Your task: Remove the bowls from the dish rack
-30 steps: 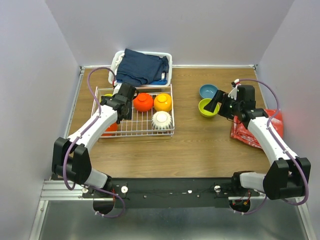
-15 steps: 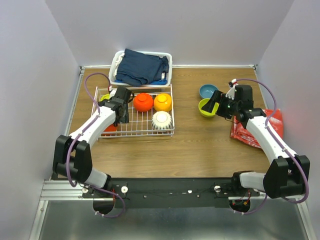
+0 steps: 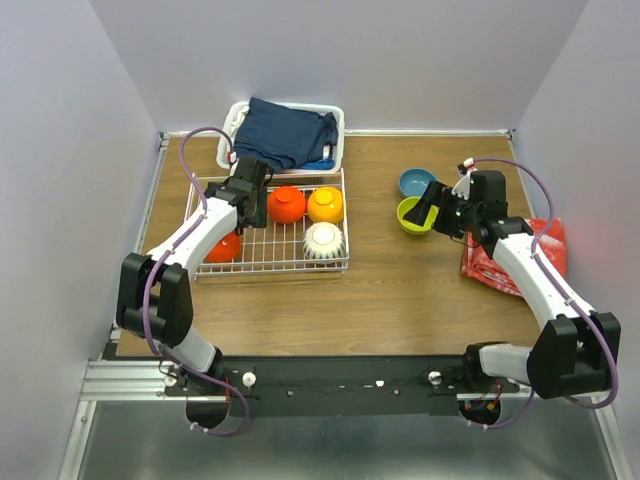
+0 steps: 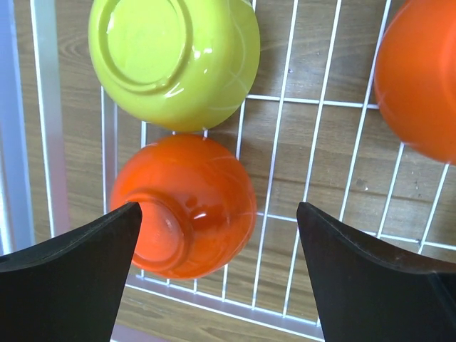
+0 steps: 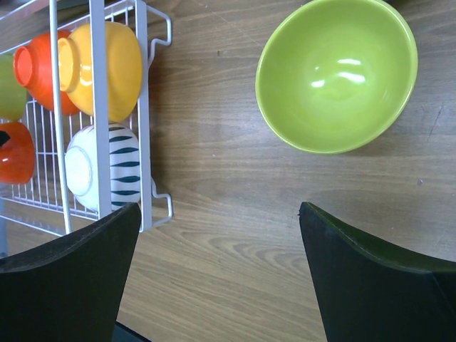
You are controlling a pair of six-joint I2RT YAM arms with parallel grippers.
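Left wrist view is showing the left gripper (image 4: 217, 214) hanging over the rack (image 4: 313, 171) with its fingers (image 4: 68, 278) spread wide and gripping nothing. They are straddling a red bowl (image 4: 182, 206) that is lying upside down in the rack's front-left corner, foot ring up. That wide stance looks like the set-up for closing across the bowl's rounded sides. How far above it the tips are hanging cannot be told. Just behind it a green bowl (image 4: 174, 60) is lying, also inverted and close to it. The rest of the load is sitting farther right: a second red bowl (image 3: 287, 204), a yellow bowl (image 3: 325, 204) and a white bowl (image 3: 323, 240). All are turned over or on their sides, as dishes left to drain.

The right gripper (image 5: 219, 210) is hovering over a green bowl on the table with its fingers (image 5: 370, 278) equally wide apart and empty. That bowl (image 5: 336, 75) is standing upright, and a blue bowl (image 3: 416, 182) is standing just behind that. Both are well apart from the rack, so I am judging two bowls unloaded and five still waiting.
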